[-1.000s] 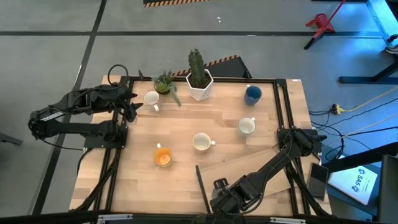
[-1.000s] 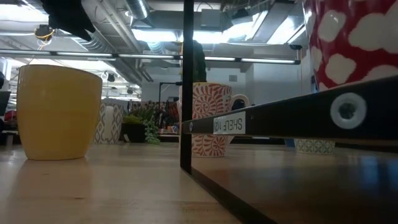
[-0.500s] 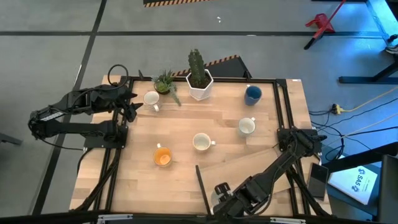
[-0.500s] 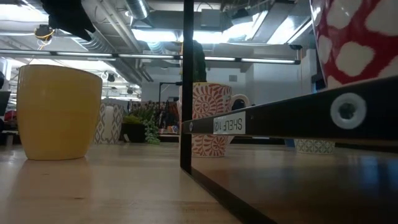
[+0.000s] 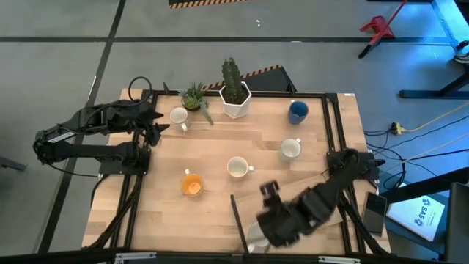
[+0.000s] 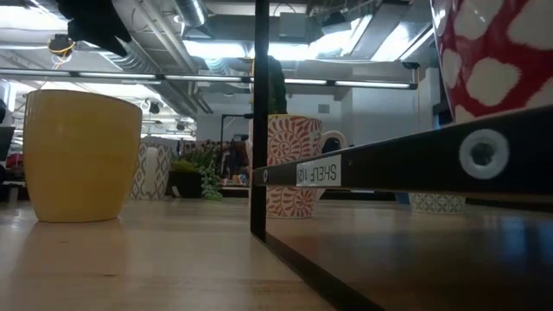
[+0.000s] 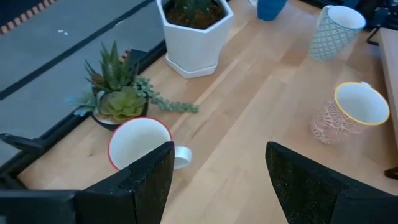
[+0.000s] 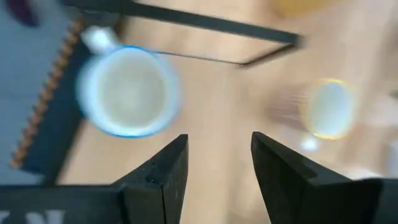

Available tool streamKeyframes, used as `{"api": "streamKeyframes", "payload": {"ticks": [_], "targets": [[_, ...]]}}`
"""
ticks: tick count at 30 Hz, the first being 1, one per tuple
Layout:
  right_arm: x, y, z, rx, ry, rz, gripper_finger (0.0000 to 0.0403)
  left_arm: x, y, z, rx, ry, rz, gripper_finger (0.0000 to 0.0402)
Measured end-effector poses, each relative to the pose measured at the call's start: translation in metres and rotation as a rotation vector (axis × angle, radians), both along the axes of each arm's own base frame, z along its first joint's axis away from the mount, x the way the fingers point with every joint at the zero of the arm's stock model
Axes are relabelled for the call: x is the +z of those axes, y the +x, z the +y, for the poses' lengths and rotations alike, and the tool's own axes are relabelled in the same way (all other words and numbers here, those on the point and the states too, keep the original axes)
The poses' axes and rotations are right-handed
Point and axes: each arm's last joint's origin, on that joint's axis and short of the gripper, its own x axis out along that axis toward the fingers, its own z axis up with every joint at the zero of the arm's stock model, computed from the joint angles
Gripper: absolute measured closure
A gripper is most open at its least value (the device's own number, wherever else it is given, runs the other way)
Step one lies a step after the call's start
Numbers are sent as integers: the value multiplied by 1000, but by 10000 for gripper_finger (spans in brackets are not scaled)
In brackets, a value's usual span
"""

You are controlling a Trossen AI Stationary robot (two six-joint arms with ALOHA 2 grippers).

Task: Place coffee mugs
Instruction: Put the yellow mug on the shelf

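Hanging above the near edge of the bench point(image 5: 220, 147), the right gripper point(image 8: 214, 168) has its fingers parted with nothing between them; in its wrist view a blurred blue-rimmed mug point(image 8: 129, 90) lies ahead of it, mouth up, and a yellow-rimmed mug point(image 8: 330, 109) sits farther off. From overhead the right arm point(image 5: 308, 209) reaches from its base at the bench's right edge toward the near middle, over a light wooden shelf panel point(image 5: 242, 220).

The left gripper point(image 7: 217, 180) waits at the far left corner of the bench, fingers spread and empty, just beside a white mug with a red rim point(image 7: 142, 144), which stands upright with its handle toward the bench's middle. Near that mug is a small succulent plant point(image 7: 115, 93), and next along the far edge is a white hexagonal cactus pot point(image 7: 193, 31).

Seen from above, a dark blue mug point(image 5: 297, 111) stands near the far right corner, a white mug point(image 5: 291, 149) is nearer than it, another white mug point(image 5: 237, 168) sits around the centre, and an orange mug point(image 5: 191, 185) is to its left, closer to the near edge. All stand well apart.
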Motion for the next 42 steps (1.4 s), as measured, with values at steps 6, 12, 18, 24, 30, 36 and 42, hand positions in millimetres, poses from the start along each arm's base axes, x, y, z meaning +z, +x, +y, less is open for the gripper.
{"api": "streamKeyframes", "payload": {"ticks": [6,12,18,24,30,36,42], "targets": [[-4,33,-52,-20,-75,13,242,0,0,-1,-15,-12,-2,154],[-12,84,-85,61,-85,-154,242,-1,1,-3,-79,-64,-5,154],[-34,131,-97,137,-108,-318,242,-2,1,-5,-140,-123,-13,154],[-41,135,-99,179,-93,-285,242,-6,8,-14,-367,-257,18,154],[-33,127,-91,205,-82,-295,242,-25,24,-28,-505,-360,147,154],[-32,127,-91,181,-78,-300,242,-54,39,-48,-462,-380,248,154],[-31,127,-92,155,-75,-303,242,-76,51,-63,-326,-351,285,154]]}}
